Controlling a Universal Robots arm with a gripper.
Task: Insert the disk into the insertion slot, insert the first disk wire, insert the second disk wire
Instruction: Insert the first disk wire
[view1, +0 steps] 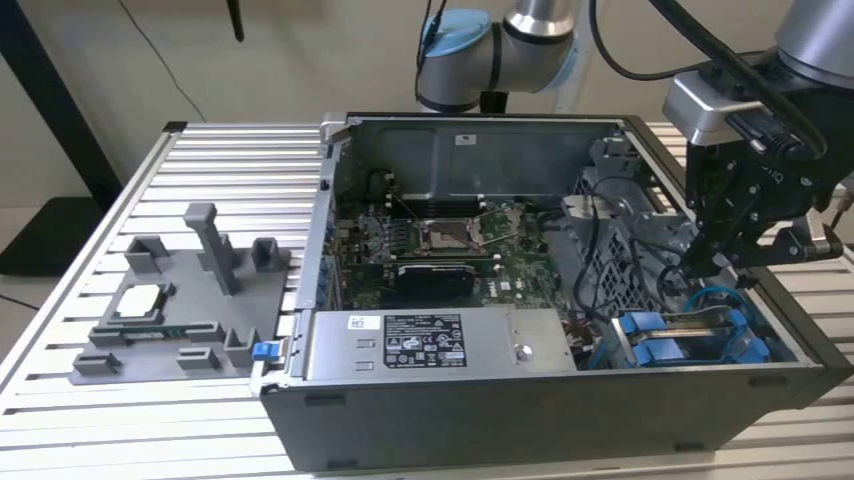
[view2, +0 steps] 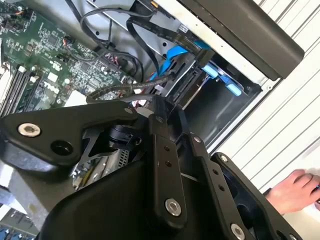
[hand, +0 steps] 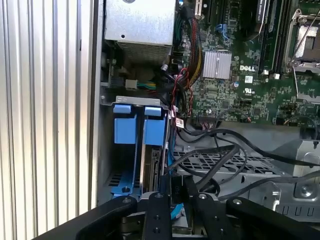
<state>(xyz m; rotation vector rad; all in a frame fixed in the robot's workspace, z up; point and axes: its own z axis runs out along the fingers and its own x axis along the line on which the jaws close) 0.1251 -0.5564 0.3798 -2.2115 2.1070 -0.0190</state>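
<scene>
The disk (hand: 150, 170) stands on edge in the insertion slot (hand: 121, 176) of the grey drive cage, its blue frame tab (hand: 155, 131) at the slot's mouth. A second blue tab (hand: 125, 130) sits beside it. In the exterior view the blue tabs (view1: 661, 345) lie at the case's front right corner. My gripper (view1: 703, 268) is above the cage just behind the disk. In the first wrist view my gripper (hand: 178, 196) is shut on a black connector (hand: 178, 186) of a blue disk wire (hand: 173, 212), close to the disk's rear edge.
Black cables (hand: 220, 150) loop over the cage near the fingers. The grey power supply (view1: 427, 340) and the motherboard (view1: 441, 240) fill the open case. A grey fixture (view1: 187, 300) sits on the slatted table at the exterior view's left. A person's hand (view2: 295, 189) rests beside the case.
</scene>
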